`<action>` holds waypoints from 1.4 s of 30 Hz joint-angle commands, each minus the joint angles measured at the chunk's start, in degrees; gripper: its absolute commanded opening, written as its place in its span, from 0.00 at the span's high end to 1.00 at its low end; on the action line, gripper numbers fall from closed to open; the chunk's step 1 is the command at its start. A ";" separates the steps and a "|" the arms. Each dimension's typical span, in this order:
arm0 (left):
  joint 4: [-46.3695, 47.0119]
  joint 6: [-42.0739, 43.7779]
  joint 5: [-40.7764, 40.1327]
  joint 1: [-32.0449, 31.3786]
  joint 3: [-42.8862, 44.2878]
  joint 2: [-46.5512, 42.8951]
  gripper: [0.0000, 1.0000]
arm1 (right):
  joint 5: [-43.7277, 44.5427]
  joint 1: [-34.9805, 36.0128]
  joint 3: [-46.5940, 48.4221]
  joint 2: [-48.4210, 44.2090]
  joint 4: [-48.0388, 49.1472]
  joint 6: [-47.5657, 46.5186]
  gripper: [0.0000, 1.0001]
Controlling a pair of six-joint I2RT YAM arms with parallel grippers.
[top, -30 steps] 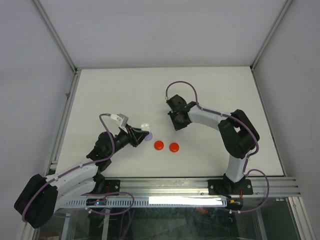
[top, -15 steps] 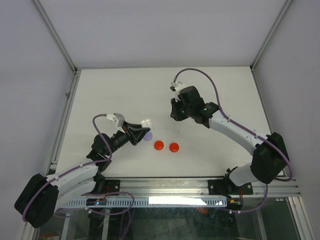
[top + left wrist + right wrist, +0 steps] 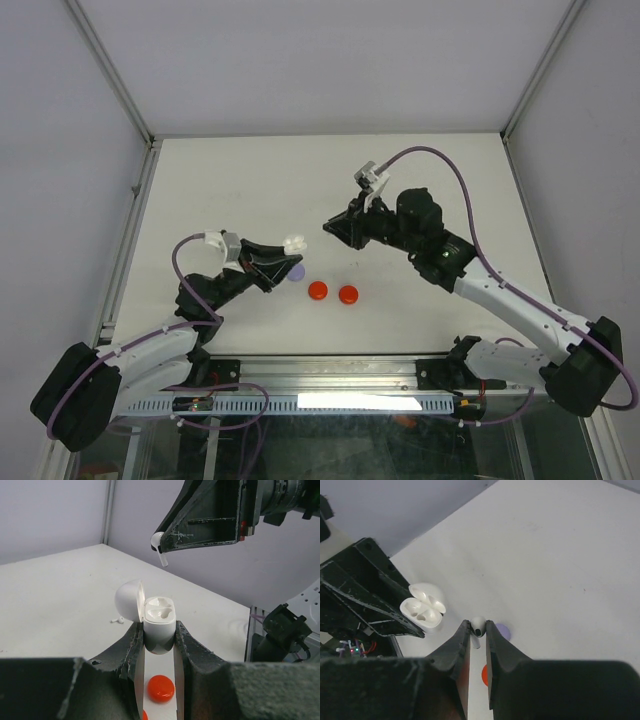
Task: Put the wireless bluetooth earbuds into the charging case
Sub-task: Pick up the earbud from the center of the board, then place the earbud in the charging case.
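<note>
My left gripper (image 3: pixel 284 256) is shut on the white charging case (image 3: pixel 293 243) and holds it above the table with its lid open. In the left wrist view the case (image 3: pixel 159 625) sits upright between the fingers, both sockets empty. My right gripper (image 3: pixel 330 228) is shut on a white earbud (image 3: pixel 478 626), stem pointing down. It hangs in the air a little right of the case (image 3: pixel 422 611). From the left wrist, that earbud (image 3: pixel 158 542) is above and beyond the case. A second white earbud (image 3: pixel 117 620) lies on the table behind the case.
Two red discs (image 3: pixel 317 290) (image 3: pixel 348 294) and a lilac disc (image 3: pixel 296 271) lie on the white table (image 3: pixel 200 180) below the grippers. One red disc (image 3: pixel 161 689) shows between the left fingers. Grey walls stand at the back and sides.
My right arm has swung out and reached left, bringing the earbud toward the case. My left gripper has raised and turned the case slightly.
</note>
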 commanded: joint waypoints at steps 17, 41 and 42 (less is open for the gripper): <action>13.37 2.59 10.07 0.38 1.40 0.75 1.00 | -12.08 7.05 -7.17 -3.13 29.23 4.48 0.90; 18.45 -1.92 10.37 0.38 1.41 1.54 1.00 | -10.32 9.56 -9.43 -1.17 32.42 2.65 0.91; 18.58 -2.10 10.12 0.39 1.37 1.54 1.00 | -10.38 9.62 -9.47 -1.16 32.39 2.61 0.91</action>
